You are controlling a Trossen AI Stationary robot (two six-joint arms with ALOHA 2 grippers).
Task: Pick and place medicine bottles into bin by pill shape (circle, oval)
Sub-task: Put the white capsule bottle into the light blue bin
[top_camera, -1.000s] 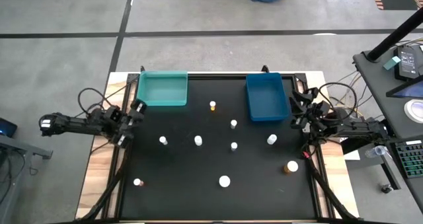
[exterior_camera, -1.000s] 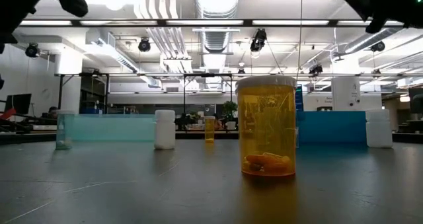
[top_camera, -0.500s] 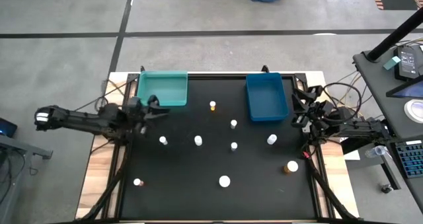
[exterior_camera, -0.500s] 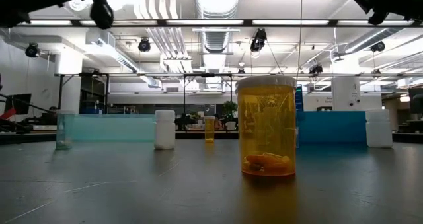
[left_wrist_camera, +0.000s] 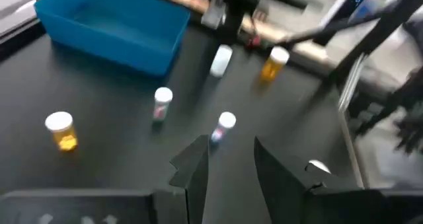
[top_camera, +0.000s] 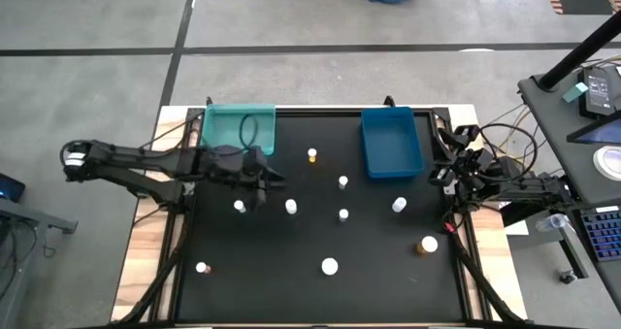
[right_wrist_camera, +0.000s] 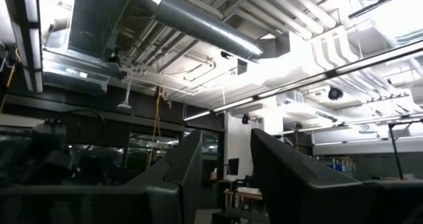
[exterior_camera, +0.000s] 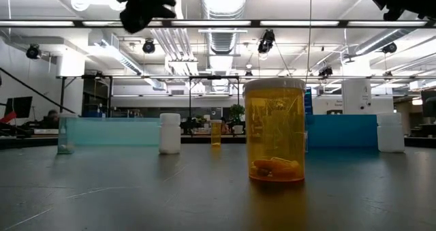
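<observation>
While both hands gape empty | nine bottles (top_camera: 330,266) | two bins (top_camera: 392,143)

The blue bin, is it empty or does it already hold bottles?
Empty. The high view shows only bare floor inside the blue bin; every bottle stands outside on the table.

Both arms are dark, slender, multi-joint units. The left arm (top_camera: 146,164) carries a white marking at its outer joint and looped black cables. The right arm (top_camera: 505,185) carries bundled black cables. Each gripper has two dark, angular fingers (left_wrist_camera: 195,168).
</observation>
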